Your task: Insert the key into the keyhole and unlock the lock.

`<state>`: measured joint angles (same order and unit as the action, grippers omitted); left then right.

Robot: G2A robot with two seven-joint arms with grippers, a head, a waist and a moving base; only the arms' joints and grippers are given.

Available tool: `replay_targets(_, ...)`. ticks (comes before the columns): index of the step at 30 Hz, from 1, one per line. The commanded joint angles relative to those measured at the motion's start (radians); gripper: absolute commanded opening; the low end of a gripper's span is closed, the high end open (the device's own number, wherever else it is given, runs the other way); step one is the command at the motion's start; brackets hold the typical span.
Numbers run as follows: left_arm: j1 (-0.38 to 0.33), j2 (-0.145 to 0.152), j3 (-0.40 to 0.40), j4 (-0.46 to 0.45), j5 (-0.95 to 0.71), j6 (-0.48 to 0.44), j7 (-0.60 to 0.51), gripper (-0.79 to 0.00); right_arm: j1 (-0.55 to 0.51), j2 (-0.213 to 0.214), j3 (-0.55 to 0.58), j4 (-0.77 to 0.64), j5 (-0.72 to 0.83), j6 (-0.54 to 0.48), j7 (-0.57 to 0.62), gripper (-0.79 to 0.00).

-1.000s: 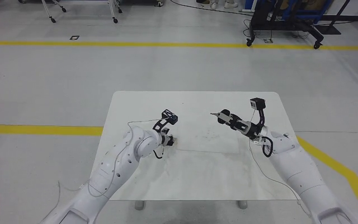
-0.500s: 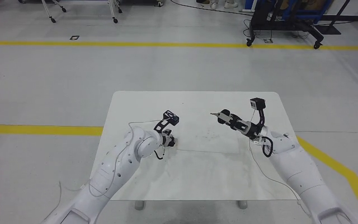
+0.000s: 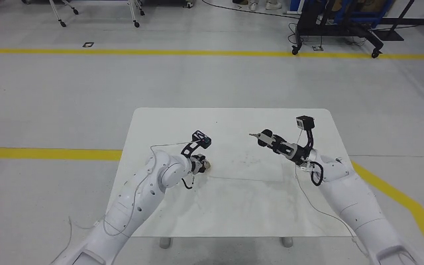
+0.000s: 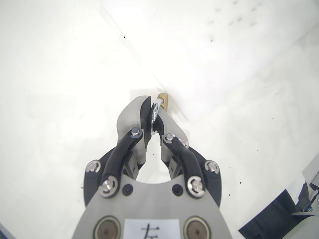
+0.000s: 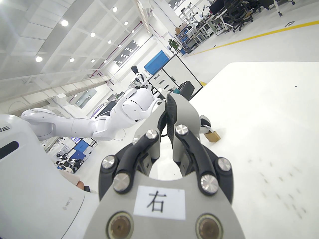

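You had the left end effector (image 4: 151, 106) clamped on the silver shackle (image 4: 155, 112) of the small brass padlock (image 4: 164, 101), and the right end effector (image 5: 169, 100) was pinched closed.

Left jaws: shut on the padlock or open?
Shut on it. The left gripper pinches the padlock by its silver shackle; the brass body sits just past the jaws.

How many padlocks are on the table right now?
1. The brass lock rests on the table, its shackle pinched in the left gripper. Another could sit hidden under the arms.
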<state>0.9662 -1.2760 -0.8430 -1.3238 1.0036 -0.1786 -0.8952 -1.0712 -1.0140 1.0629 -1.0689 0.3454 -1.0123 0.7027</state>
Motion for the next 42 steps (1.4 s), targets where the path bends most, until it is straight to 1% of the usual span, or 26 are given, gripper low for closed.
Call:
replay_targets(1, 0.000, -0.001, 0.003, -0.002, 0.012, 0.002, 0.000, -0.785, 0.000, 0.000, 0.000, 0.000, 0.000, 0.000, 0.000, -0.785)
replay_targets(7, 0.006, 0.001, -0.016, -0.018, 0.025, 0.006, 0.054, -0.785, 0.000, 0.000, 0.000, 0.000, 0.000, 0.000, 0.000, -0.785)
replay_targets(12, 0.027, 0.012, -0.061, -0.059, 0.036, -0.026, 0.133, -0.785, 0.000, 0.000, 0.000, 0.000, 0.000, 0.000, 0.000, -0.785)
replay_targets(23, 0.036, 0.014, -0.065, -0.064, 0.037, -0.028, 0.148, -0.785, 0.000, 0.000, 0.000, 0.000, 0.000, 0.000, 0.000, -0.785)
replay_targets(25, 0.047, 0.012, -0.080, -0.062, -0.045, -0.044, 0.134, -0.785, 0.000, 0.000, 0.000, 0.000, 0.000, 0.000, 0.000, -0.785)
replay_targets(27, 0.040, 0.012, -0.117, -0.030, -0.168, -0.066, 0.111, -0.785, -0.015, -0.003, 0.005, -0.030, 0.033, 0.011, -0.041, -0.785)
replay_targets(30, 0.008, 0.007, -0.156, 0.028, -0.374, -0.109, 0.053, -0.785, -0.016, -0.010, -0.007, -0.035, 0.030, 0.043, -0.058, -0.785)
replay_targets(31, -0.008, 0.006, -0.160, 0.049, -0.391, -0.109, 0.044, -0.785, -0.012, -0.014, -0.016, -0.033, 0.024, 0.050, -0.067, -0.785)
replay_targets(33, -0.029, -0.002, -0.162, 0.093, -0.498, -0.130, 0.031, -0.785, 0.002, -0.025, -0.037, -0.019, 0.011, 0.063, -0.084, -0.785)
replay_targets(34, -0.044, -0.005, -0.163, 0.120, -0.529, -0.122, 0.026, -0.785, 0.008, -0.031, -0.046, -0.012, 0.008, 0.064, -0.094, -0.785)
replay_targets(36, -0.053, -0.007, -0.159, 0.132, -0.539, -0.122, 0.021, -0.785, 0.016, -0.038, -0.056, -0.001, 0.003, 0.057, -0.107, -0.785)
replay_targets(42, -0.053, -0.007, -0.159, 0.132, -0.539, -0.122, 0.021, -0.785, 0.016, -0.038, -0.056, -0.001, 0.003, 0.057, -0.107, -0.785)
